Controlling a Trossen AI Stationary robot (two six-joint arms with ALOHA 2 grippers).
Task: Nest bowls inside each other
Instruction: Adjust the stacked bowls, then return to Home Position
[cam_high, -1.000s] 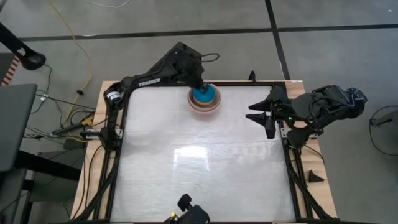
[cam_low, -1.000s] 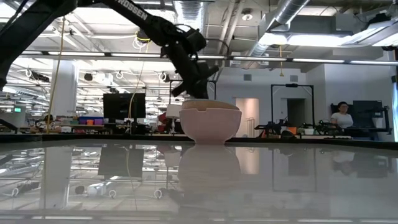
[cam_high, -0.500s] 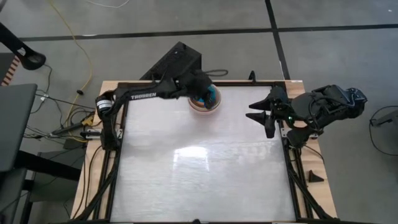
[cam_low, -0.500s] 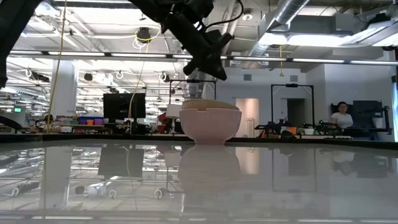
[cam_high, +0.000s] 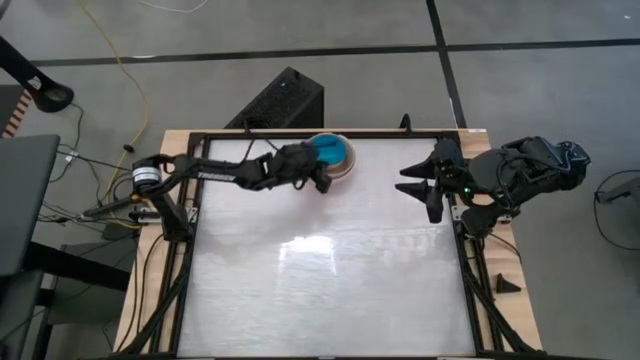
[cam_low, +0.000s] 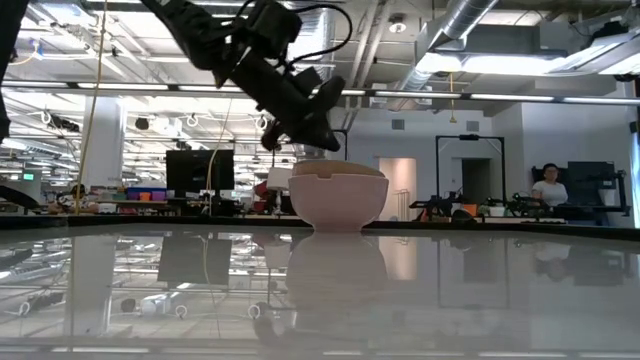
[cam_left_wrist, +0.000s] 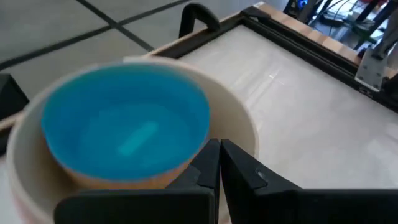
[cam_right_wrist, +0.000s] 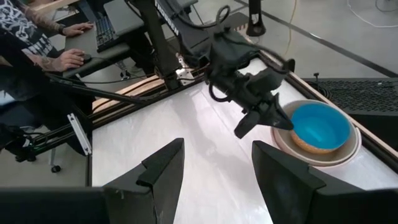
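Observation:
The bowls (cam_high: 331, 156) stand nested in one stack on the table near the middle of its far edge. A turquoise-blue bowl (cam_left_wrist: 127, 127) sits innermost. A salmon-orange wall (cam_left_wrist: 124, 182) shows around it, inside a pale pinkish-white outer bowl (cam_left_wrist: 239, 127). My left gripper (cam_high: 323, 184) is shut. It hovers just off the stack's near-left rim, a little above rim height in the low view (cam_low: 327, 146), and points slantwise down. My right gripper (cam_high: 418, 186) waits open and raised at the table's right edge (cam_right_wrist: 217, 168).
A black frame (cam_high: 190, 250) rims the white table. A black box (cam_high: 285, 100) stands on the floor beyond the far edge. A person's arms (cam_right_wrist: 59, 59) rest at a keyboard beyond the table's left side. Another person (cam_low: 548, 186) sits far off in the room.
My left gripper has drawn back from over the nested bowls toward the table's near-left. It has tipped up somewhat but still points slantwise down, and the arm is still raised above the table, reaching in from the left. It has stayed shut. The bowls have stayed in place.

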